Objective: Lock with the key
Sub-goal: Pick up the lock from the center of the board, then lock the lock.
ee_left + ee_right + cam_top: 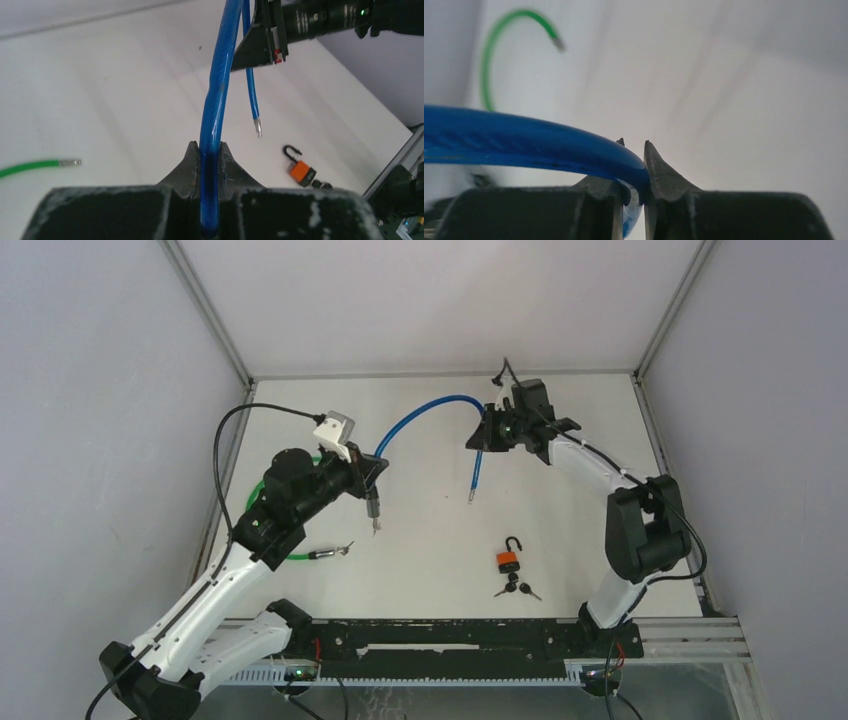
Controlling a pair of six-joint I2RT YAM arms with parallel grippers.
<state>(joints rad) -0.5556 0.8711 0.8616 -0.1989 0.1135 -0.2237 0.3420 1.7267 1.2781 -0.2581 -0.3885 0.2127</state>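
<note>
While the left jaws and the right jaws each clamp the springy blue cable, the orange padlock lies near-right on the bench, shackle open, keys just beside it. Small, hard and dense, I'd guess: grip its body; the flat keys look fiddly.

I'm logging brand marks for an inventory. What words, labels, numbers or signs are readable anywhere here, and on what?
Nothing can be read.
Black wrist housing of the right arm: pale print, too blurred to read.
Orange padlock with open shackle: too small to show any marking.
Blue plastic-coated cable and green plastic-coated cable: no print visible.
</note>
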